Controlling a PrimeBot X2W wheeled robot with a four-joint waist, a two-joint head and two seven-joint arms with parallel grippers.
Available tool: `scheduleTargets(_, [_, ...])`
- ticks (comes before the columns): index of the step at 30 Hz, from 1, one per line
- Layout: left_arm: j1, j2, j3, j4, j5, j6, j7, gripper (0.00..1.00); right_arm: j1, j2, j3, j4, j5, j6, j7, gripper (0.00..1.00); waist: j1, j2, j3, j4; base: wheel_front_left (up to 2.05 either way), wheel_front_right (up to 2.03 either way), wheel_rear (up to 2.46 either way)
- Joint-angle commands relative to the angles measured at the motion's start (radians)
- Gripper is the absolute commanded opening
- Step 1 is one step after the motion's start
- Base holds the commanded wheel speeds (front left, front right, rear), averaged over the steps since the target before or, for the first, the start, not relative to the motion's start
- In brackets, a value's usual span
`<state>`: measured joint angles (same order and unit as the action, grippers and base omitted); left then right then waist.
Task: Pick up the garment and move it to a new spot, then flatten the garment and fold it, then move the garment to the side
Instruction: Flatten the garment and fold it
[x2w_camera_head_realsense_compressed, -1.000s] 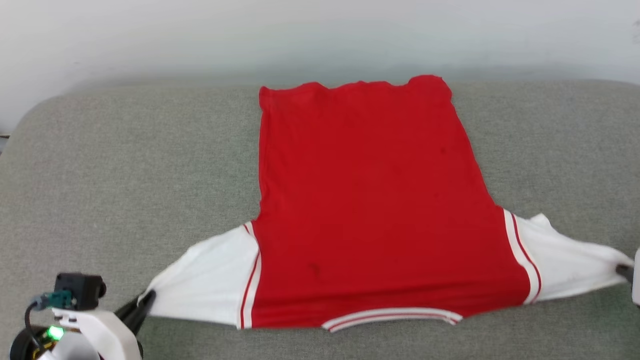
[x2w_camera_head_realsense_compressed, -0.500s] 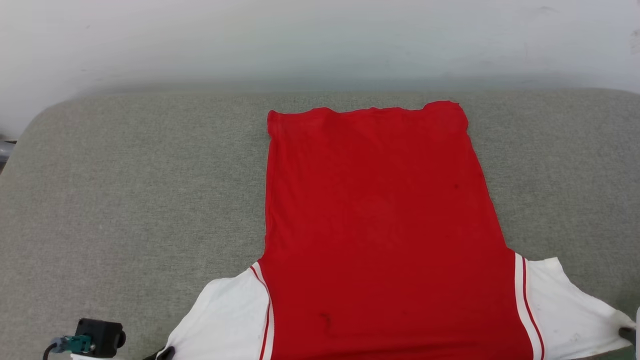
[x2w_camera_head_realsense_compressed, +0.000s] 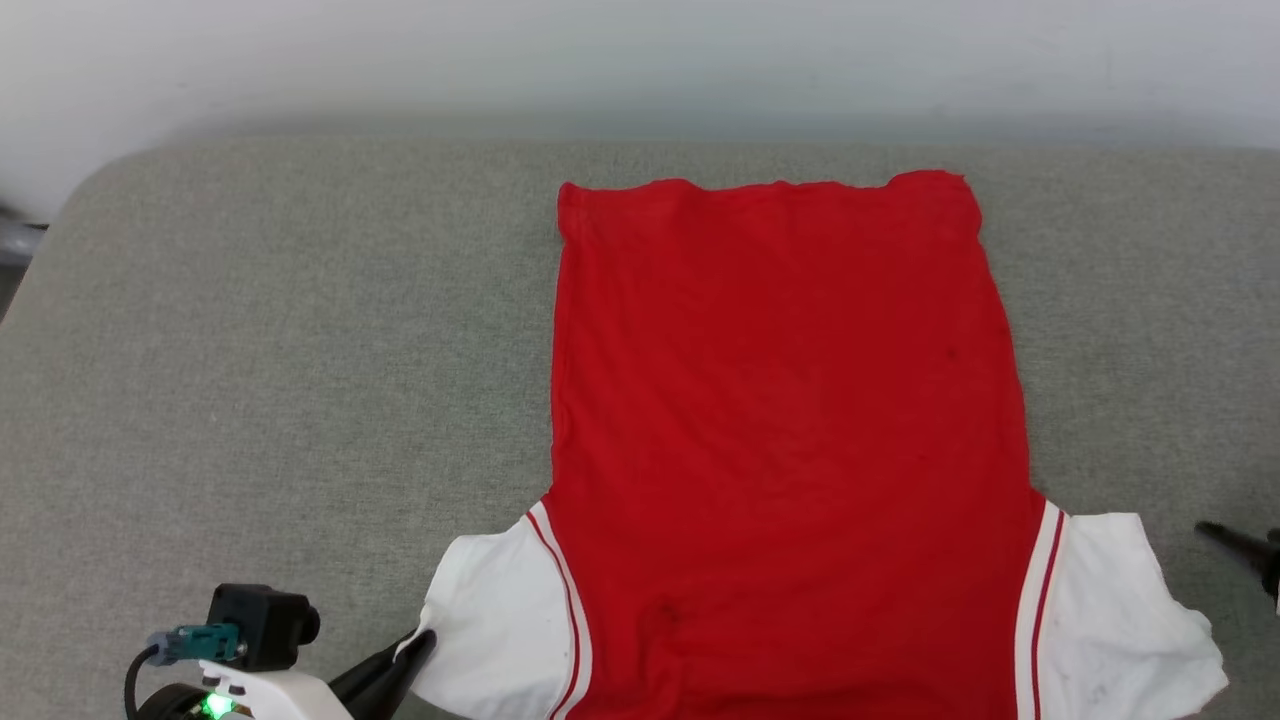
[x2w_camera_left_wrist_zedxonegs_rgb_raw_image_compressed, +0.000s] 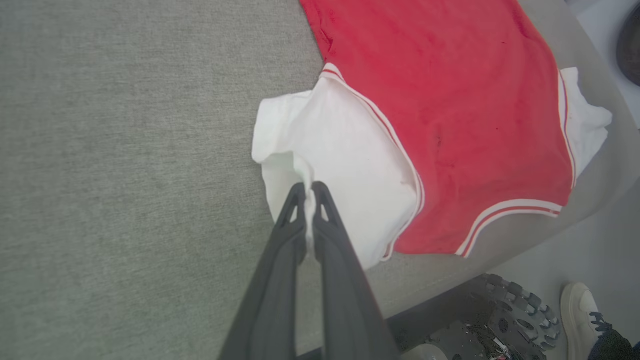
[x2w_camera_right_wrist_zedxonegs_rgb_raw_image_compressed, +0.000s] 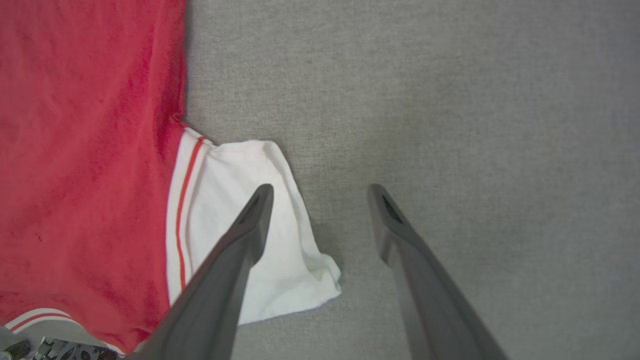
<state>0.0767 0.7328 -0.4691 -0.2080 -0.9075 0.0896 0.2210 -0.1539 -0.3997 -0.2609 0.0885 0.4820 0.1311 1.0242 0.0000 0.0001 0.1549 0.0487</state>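
Observation:
The garment (x2w_camera_head_realsense_compressed: 790, 400) lies flat on the grey cushion, plain red side up, hem toward the wall and white sleeves toward me. No lettering shows. My left gripper (x2w_camera_head_realsense_compressed: 420, 642) is shut on a pinch of the left white sleeve (x2w_camera_left_wrist_zedxonegs_rgb_raw_image_compressed: 340, 150); the left wrist view shows the left gripper (x2w_camera_left_wrist_zedxonegs_rgb_raw_image_compressed: 308, 189) with cloth between its tips. My right gripper (x2w_camera_right_wrist_zedxonegs_rgb_raw_image_compressed: 320, 192) stands open above the cushion, holding nothing. One of its fingers (x2w_camera_right_wrist_zedxonegs_rgb_raw_image_compressed: 250, 225) hangs over the slack right sleeve (x2w_camera_right_wrist_zedxonegs_rgb_raw_image_compressed: 225, 175). In the head view the right gripper (x2w_camera_head_realsense_compressed: 1235, 545) sits just right of that sleeve (x2w_camera_head_realsense_compressed: 1120, 620).
The grey cushion (x2w_camera_head_realsense_compressed: 280, 350) reaches wide on both sides of the garment, with a white wall (x2w_camera_head_realsense_compressed: 640, 60) behind it. Beyond the cushion's front edge are my wheeled base (x2w_camera_left_wrist_zedxonegs_rgb_raw_image_compressed: 500, 320) and a person's shoe (x2w_camera_left_wrist_zedxonegs_rgb_raw_image_compressed: 580, 310).
My right gripper has opened and let go of the right sleeve, which now lies slack. The left gripper keeps its hold on the left sleeve. The head camera has shifted.

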Motion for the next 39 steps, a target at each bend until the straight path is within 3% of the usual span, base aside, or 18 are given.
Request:
scheduleTargets(1, [-0.015, 0.004, 0.007, -0.032, 0.004, 0.012, 0.009, 0.0, -0.031, 0.014, -0.005, -0.023, 0.019, -0.001, 0.011, 1.0, 0.0, -0.0001, 0.033, 0.022, 0.0, 0.0, 0.0])
scheduleTargets(9, [-0.054, 0.048, -0.022, -0.227, 0.047, 0.04, 0.098, 0.0, -0.257, -0.014, 0.01, -0.116, 0.006, -0.001, 0.102, 1.0, 0.0, -0.0001, 0.182, 0.121, 0.0, 0.0, 0.0])
scheduleTargets(12, [-0.08, 0.07, -0.036, -0.278, 0.086, 0.035, 0.124, 0.0, -0.355, -0.025, 0.025, -0.107, -0.023, -0.001, 0.147, 1.0, 0.0, -0.0001, 0.238, 0.166, 0.0, 0.0, 0.0])
scheduleTargets(17, [-0.125, 0.057, -0.063, -0.343, 0.124, 0.024, 0.142, 0.0, -0.524, -0.047, 0.029, -0.057, -0.092, -0.001, 0.21, 1.0, 0.0, -0.0001, 0.323, 0.241, 0.0, 0.0, 0.0])
scheduleTargets(28, [-0.21, -0.009, -0.118, -0.331, 0.169, -0.026, 0.123, 0.0, -0.783, -0.136, 0.018, 0.092, -0.24, -0.001, 0.26, 1.0, 0.0, -0.0001, 0.453, 0.364, 0.0, 0.0, 0.0])
scheduleTargets(39, [-0.235, -0.051, -0.133, -0.26, 0.159, -0.062, 0.079, 0.0, -0.8, -0.133, 0.011, 0.157, -0.317, -0.001, 0.273, 1.0, 0.0, -0.0001, 0.492, 0.413, 0.0, 0.0, 0.0])
